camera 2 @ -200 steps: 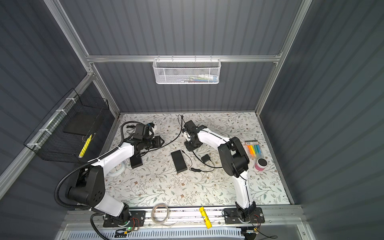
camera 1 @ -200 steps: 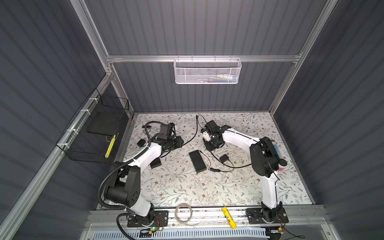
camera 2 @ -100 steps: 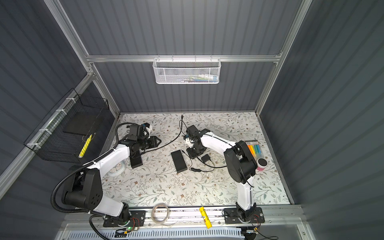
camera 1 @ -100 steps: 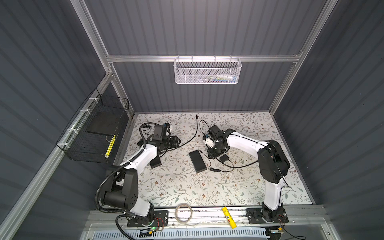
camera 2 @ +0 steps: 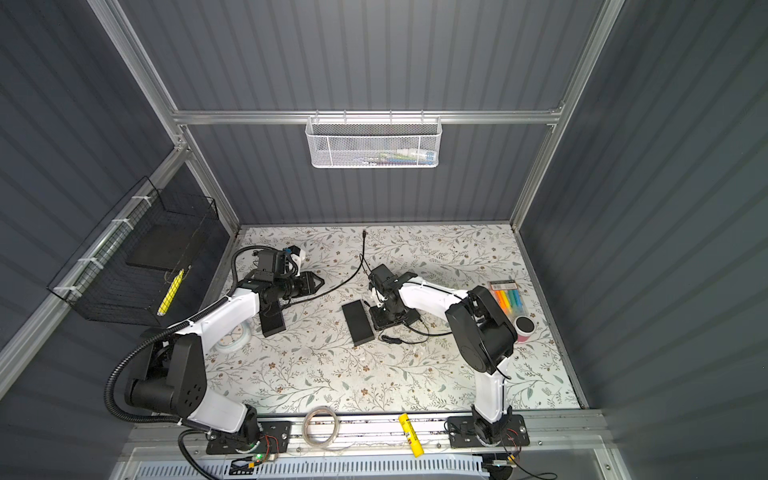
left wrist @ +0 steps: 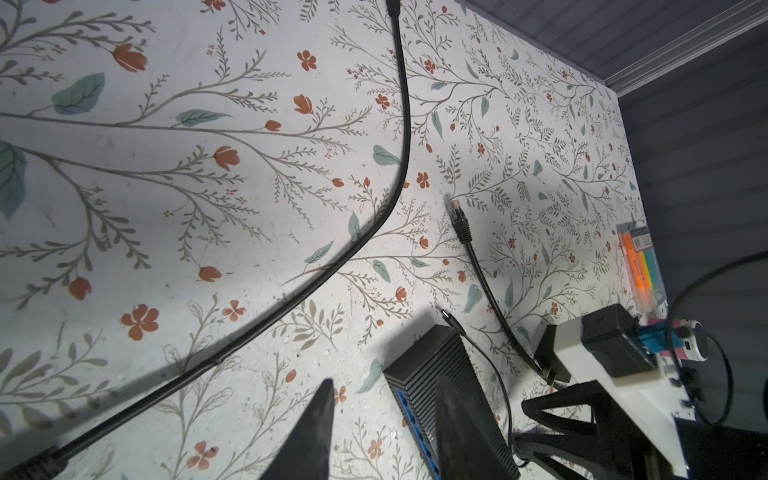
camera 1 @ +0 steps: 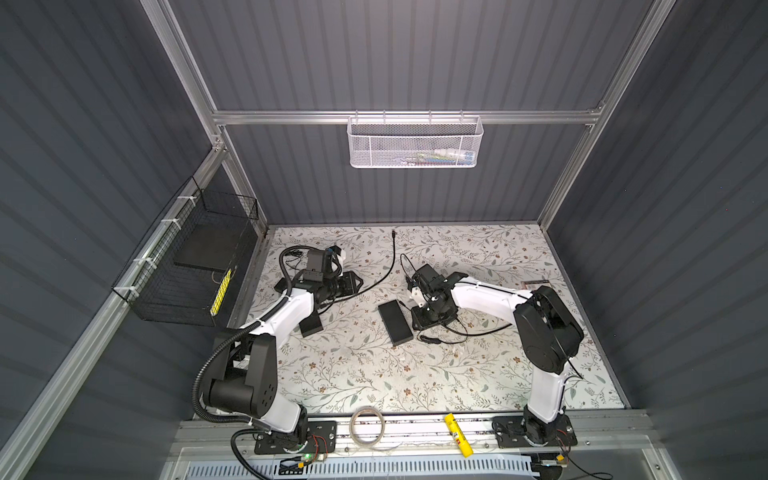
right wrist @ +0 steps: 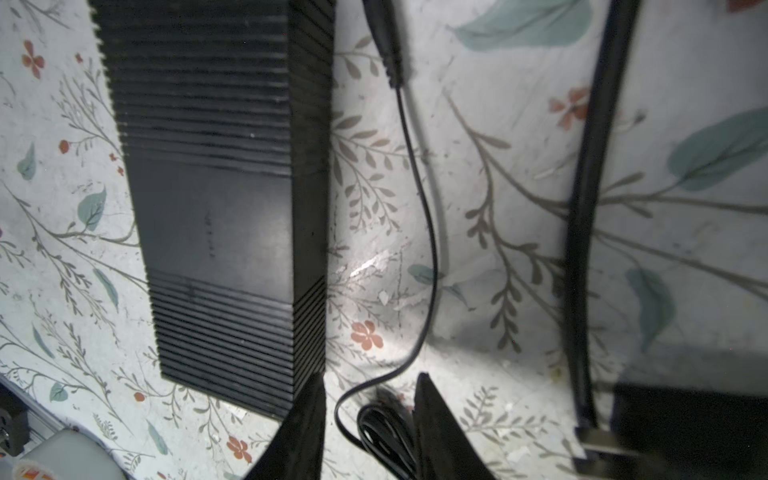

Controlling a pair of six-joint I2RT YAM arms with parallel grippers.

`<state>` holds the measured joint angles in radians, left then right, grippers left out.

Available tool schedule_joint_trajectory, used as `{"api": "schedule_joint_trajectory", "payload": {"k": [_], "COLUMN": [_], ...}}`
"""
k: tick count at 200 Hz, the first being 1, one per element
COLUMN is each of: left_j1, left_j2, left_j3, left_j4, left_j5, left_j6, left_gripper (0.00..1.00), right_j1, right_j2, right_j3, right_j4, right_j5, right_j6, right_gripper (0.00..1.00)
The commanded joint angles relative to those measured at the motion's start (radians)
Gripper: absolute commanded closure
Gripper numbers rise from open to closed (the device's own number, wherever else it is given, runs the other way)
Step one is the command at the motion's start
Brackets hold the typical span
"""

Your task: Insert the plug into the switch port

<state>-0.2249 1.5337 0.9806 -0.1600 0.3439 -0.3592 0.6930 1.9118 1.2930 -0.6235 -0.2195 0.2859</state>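
Near the centre of the bench (camera 1: pixel 478 374) lies the switch (camera 1: pixel 395 328) (camera 2: pixel 356 323), a flat black ribbed box, with one arm on each side of it.

From its base at the lower left of both top views, the left arm (camera 1: pixel 286 316) (camera 2: pixel 232 309) folds at a black elbow. Its white forearm runs up and to the right, and the wrist tilts partway down, aimed at the middle of the frame. The left jaws are released, with bench and part of the switch in view between them. A thick cable (camera 1: pixel 388 270) (left wrist: pixel 403 124) curves past them, ungrasped.

At the lower right, the right arm (camera 1: pixel 486 297) (camera 2: pixel 428 297) rises from its base to a bulky black elbow. The forearm then reaches left across the bench, and the wrist bends down just right of the switch. The right jaws are also released. They stand apart over a small coil of thin cable (right wrist: pixel 428 249), beside the switch (right wrist: pixel 216 208) and near a black block (right wrist: pixel 698 428).

The plug (left wrist: pixel 457 210), clear-tipped on a black lead, lies flat on the bench. It sits apart from the switch (left wrist: pixel 428 361), in neither set of jaws. In the top views it is too small to make out surely.
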Motion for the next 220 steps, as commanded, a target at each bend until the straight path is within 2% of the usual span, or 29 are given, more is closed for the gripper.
{"api": "schedule_joint_trajectory", "payload": {"k": [1, 42, 101, 145, 169, 220], "left_j1": [0.011, 0.016, 0.024, 0.028, 0.031, 0.032], "left_j2": [0.007, 0.016, 0.037, 0.036, 0.028, 0.01], "left_j3": [-0.016, -0.018, -0.016, -0.013, -0.017, -0.016], "left_j4": [0.012, 0.019, 0.03, 0.03, 0.028, 0.029], "left_j5": [0.04, 0.056, 0.084, 0.096, 0.095, 0.093], "left_j6": [-0.012, -0.011, -0.01, -0.006, -0.008, -0.013], "left_gripper": [0.59, 0.6, 0.6, 0.6, 0.6, 0.6], "right_j1": [0.012, 0.049, 0.091, 0.092, 0.076, -0.022], "right_j2": [0.018, 0.025, 0.051, 0.06, 0.036, -0.113], "right_j3": [-0.019, -0.028, -0.066, -0.097, -0.091, -0.074], "right_j4": [0.007, -0.003, 0.001, 0.014, 0.005, -0.045], "right_j5": [0.02, 0.114, 0.135, 0.157, 0.156, 0.188], "right_j6": [0.079, 0.142, 0.214, 0.235, 0.221, 0.141], "right_gripper": [0.64, 0.68, 0.74, 0.91, 1.0, 1.0]}}
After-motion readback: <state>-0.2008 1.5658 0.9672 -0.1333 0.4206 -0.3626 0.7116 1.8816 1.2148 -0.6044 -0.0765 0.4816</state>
